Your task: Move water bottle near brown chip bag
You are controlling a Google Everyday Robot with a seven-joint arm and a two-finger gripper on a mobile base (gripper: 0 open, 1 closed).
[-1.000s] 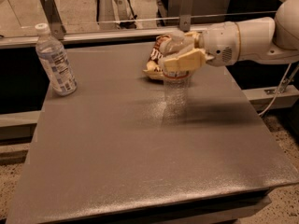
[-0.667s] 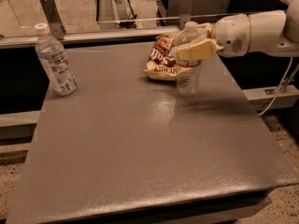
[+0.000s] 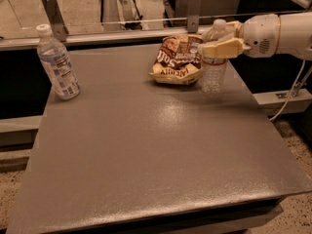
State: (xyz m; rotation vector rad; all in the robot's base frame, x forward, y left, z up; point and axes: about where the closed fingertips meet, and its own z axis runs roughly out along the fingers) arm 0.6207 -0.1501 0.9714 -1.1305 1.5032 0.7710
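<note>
The water bottle (image 3: 213, 73), clear ribbed plastic with a white cap, stands upright on the grey table (image 3: 156, 145) at the back right. It is just right of the brown chip bag (image 3: 176, 60), which lies crinkled with white lettering. My gripper (image 3: 218, 47) reaches in from the right and is shut on the bottle's upper part, above the label. The bottle's base looks to be on or just above the table surface.
A second bottle (image 3: 57, 63) with a large white-and-blue label stands at the table's back left. A metal rail with posts (image 3: 122, 21) runs behind the table. A cable (image 3: 292, 91) hangs at the right edge.
My gripper has carried the water bottle from in front of the chip bag toward the right, ending right beside the brown chip bag. The other bottle has not moved.
</note>
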